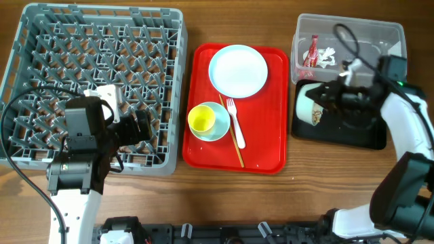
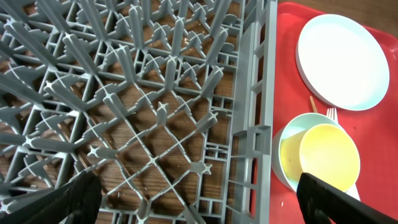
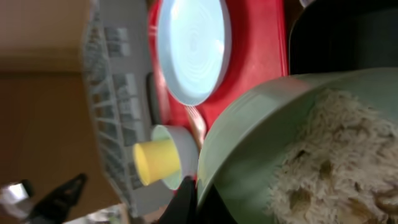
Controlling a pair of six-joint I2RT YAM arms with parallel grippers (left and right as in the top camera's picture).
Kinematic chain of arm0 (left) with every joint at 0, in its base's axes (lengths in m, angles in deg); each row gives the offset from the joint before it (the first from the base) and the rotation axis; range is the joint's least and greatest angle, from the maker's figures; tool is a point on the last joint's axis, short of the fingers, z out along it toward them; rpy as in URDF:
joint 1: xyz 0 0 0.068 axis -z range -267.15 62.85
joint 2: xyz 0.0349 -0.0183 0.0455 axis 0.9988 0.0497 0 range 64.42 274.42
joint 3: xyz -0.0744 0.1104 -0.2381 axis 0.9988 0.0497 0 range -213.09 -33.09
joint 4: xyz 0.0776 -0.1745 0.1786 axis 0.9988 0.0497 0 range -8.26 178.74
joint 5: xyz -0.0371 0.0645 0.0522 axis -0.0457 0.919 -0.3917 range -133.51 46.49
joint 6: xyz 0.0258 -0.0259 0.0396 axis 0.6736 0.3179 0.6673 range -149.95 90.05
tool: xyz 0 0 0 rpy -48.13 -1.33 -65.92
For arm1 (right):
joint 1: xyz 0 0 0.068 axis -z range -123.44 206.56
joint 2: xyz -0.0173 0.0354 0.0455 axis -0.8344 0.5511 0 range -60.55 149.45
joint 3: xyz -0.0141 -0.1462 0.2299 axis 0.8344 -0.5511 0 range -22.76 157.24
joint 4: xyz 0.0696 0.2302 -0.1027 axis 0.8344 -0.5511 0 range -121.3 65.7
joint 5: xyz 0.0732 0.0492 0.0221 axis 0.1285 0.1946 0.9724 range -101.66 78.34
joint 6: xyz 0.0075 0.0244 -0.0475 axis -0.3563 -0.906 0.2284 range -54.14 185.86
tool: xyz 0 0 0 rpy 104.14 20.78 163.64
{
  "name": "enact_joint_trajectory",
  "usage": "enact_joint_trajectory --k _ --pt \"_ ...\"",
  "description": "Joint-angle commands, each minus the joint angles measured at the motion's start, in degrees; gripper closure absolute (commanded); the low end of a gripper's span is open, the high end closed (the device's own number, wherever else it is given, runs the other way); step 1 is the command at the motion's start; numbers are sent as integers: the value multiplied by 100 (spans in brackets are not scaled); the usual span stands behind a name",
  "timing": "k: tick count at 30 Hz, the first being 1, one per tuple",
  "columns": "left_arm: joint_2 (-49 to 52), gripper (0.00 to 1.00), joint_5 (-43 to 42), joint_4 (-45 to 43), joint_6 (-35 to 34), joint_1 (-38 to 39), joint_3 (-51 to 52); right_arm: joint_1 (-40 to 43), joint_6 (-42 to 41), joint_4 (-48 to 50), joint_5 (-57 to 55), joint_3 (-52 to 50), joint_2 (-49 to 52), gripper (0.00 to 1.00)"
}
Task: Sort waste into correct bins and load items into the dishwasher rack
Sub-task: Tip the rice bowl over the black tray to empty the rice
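My right gripper is shut on the rim of the pale green bowl, which is tipped on its side over the black tray. In the right wrist view the bowl holds beige food scraps, and my fingers pinch its rim. The clear tub holds the red wrapper and the white napkin. The plate, the yellow cup in another bowl, the fork and the chopstick lie on the red tray. My left gripper is open and empty over the grey rack.
The red serving tray lies between the rack and the bins. The left wrist view shows the rack's right wall, the plate and the cup. A cable loops over the clear tub.
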Motion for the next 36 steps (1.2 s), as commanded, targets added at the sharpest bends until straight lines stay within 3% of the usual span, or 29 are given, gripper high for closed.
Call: enact_joint_trajectory --k 1,10,25,36 --pt "17 0 -28 4 -33 -42 -101 498 229 214 1635 -310 210 96" --pt "17 0 -28 7 -33 -42 -101 1281 -103 741 3442 -431 905 96" --pt "17 0 -28 7 -33 -42 -101 1912 -3965 3670 3587 -433 1073 96" --pt "17 0 -28 50 -33 -42 -101 1202 -3744 3928 3309 -435 1073 96"
